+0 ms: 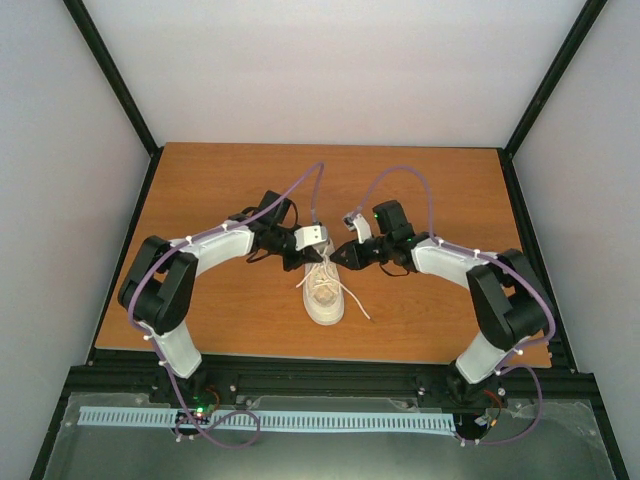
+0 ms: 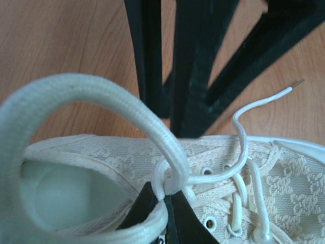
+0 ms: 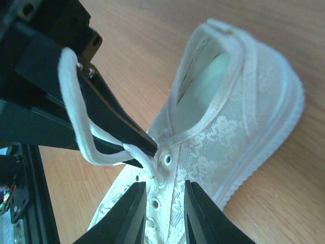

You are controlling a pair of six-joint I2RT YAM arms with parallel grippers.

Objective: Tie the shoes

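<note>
Pale walls (image 1: 330, 70) and black frame posts (image 1: 110, 70) enclose a brown wooden surface (image 1: 200, 200). Near its middle lies one cream low-top canvas sneaker (image 1: 325, 295) with a pale sole, toe pointing toward the arm bases. From above, the sneaker's heel end is hidden under the two black arms that meet over it, so neither grip can be made out in that view.

The left wrist view shows the left gripper (image 2: 163, 195) at the sneaker's top eyelets. Its two black fingers are pressed together on a thin white lace (image 2: 152, 122), which rises from the pinch in a large blurred loop over the sneaker's opening. Most of the left gripper is cut off at the bottom edge of that view. A loose lace end (image 2: 264, 101) curls up off the sneaker and ends in a small tip over the wood just beyond the sneaker's far side.

The right wrist view shows the right gripper (image 3: 164, 185) with its fingers apart, one on either side of the eyelet row, just above the canvas; whether they touch it cannot be told. The sneaker's toe is cut off at the bottom of that view.
</note>
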